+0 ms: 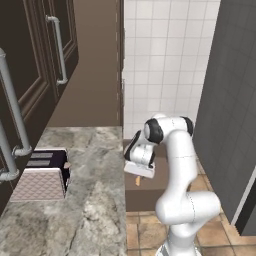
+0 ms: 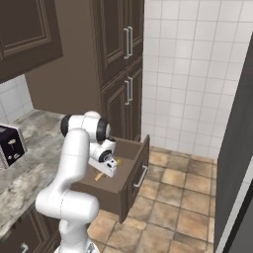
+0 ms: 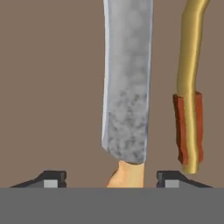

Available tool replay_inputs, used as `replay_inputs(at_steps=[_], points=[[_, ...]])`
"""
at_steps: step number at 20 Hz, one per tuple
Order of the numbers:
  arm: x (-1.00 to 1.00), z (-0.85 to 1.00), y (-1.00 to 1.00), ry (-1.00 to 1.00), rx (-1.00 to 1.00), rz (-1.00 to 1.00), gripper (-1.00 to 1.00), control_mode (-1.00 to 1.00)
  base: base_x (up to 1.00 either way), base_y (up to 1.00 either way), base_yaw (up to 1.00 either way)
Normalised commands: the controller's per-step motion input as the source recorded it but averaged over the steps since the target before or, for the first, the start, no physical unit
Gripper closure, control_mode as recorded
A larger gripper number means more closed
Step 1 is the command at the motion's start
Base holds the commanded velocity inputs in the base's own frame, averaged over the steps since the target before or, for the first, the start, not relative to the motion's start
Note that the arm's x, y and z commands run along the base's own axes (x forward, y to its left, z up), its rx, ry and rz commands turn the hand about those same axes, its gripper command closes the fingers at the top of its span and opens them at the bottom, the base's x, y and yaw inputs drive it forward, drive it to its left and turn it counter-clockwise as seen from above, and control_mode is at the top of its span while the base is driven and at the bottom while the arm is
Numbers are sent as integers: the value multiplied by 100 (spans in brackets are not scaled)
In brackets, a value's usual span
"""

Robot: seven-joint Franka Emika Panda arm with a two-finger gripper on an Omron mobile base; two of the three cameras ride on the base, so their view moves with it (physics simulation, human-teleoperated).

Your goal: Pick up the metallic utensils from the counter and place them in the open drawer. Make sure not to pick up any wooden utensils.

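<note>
Gripper [image 3: 112,179] fingers are spread apart, nothing clamped. The grey mottled-blade knife with tan handle [image 3: 127,87] lies mid-frame in the dark brown open drawer [image 3: 52,87], beside a golden utensil with a red band [image 3: 189,96] at right. I'd lift straight up to avoid nudging either.

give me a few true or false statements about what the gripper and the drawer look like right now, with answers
1. The gripper stands open, its fingertips apart on either side of a tan handle. True.
2. A grey-bladed utensil lies on the open drawer floor in front of the gripper. True.
3. The golden utensil is clamped between the fingertips. False: it lies to one side of them, beside the grey blade.
4. The drawer is pushed shut. False: it is pulled out from the dark cabinets.
5. A toaster sits on the counter. True.
6. The arm reaches over the toaster. False: it reaches down over the drawer.
</note>
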Motion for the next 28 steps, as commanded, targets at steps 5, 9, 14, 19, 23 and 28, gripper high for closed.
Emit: replay_inputs(at_steps=[5,9,14,19,23,28], points=[[-34,50,-5,-13,2,0,-100,-100,0,0,0],[-40,72,-10,-13,5,0,-100,-100,0,0,0],[-56,76,-29,-15,8,0,-100,-100,0,0,0],[-63,88,-26,-19,9,0,-100,-100,0,0,0],[-58,91,-19,-19,8,0,-100,-100,0,0,0],[-49,95,-2,-25,3,0,-100,-100,0,0,0]])
